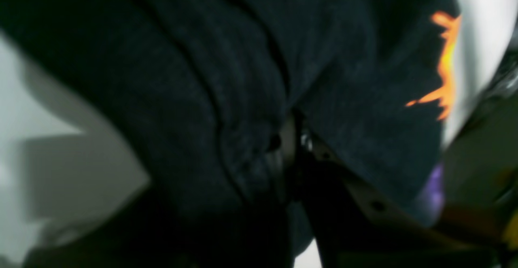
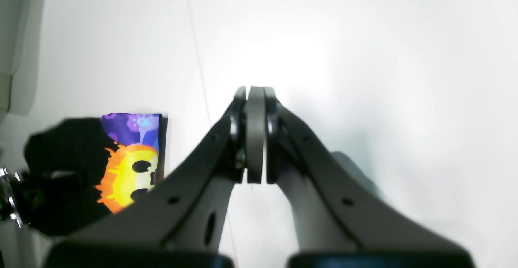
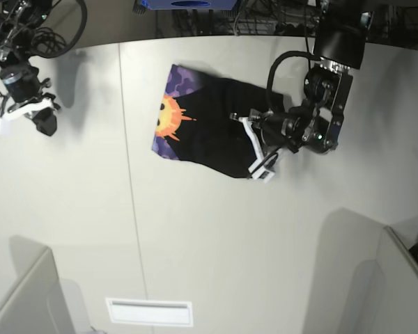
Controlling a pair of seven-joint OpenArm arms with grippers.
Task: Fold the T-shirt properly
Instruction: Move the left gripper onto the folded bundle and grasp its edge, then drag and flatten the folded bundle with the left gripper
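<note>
1. On the white table (image 3: 195,243), toward its far side, lies the T-shirt (image 3: 209,136), already gathered into a compact bundle with plain black cloth folded over most of it.
2. Part of the orange-yellow sun print on purple shows uncovered at the bundle's end away from the left arm, so the folding is judged partly done, not finished.
3. The bundle's outline is slanted and uneven; at least one more fold and some squaring appear outstanding.
4. Left gripper (image 3: 254,149): positioned over the shirt's end opposite the sun print. Its wrist view shows black cloth bunched right at the jaws, nearly closed together, apparently pinching a fold. Whether the grip is firm cannot be told, as the view is blurred.
5. Right gripper (image 2: 255,134): fingers pressed together on nothing, moving well apart from the shirt at the table's far corner.
</note>
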